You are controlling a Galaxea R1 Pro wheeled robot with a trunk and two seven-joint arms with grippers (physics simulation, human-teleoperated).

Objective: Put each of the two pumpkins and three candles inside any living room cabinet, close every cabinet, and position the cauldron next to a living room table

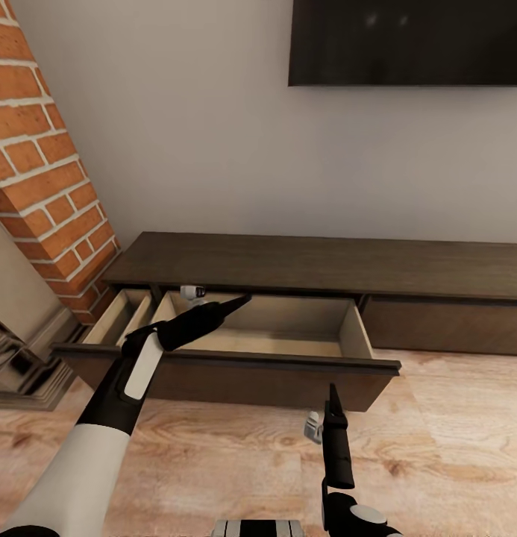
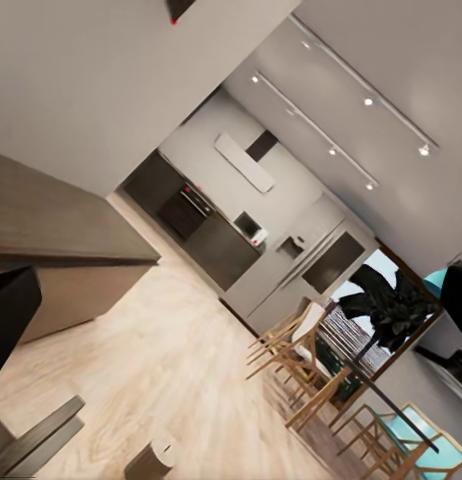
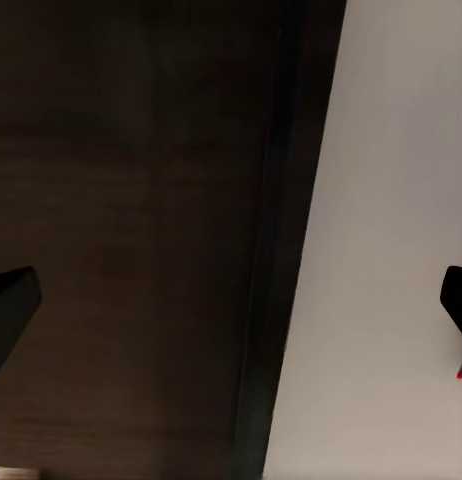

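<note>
The low dark-brown cabinet (image 1: 318, 262) has its drawer (image 1: 265, 335) pulled out (pale inside); right tool (image 3: 231, 310) spread wide, left tool's (image 1: 239, 301) spread untellable.

The left arm (image 1: 101, 418) has a white forearm shell, then a black wrist section with a long white inlay, tapering to a glossy black end effector (image 1: 239, 301) with slim pointed fingers. A small white-and-grey part sits beside it. The right arm (image 1: 355, 514) is black with a pale grey round cap, and its end effector (image 1: 333, 395) is narrow, black and pointed, with a small grey-white block beside it.
</note>
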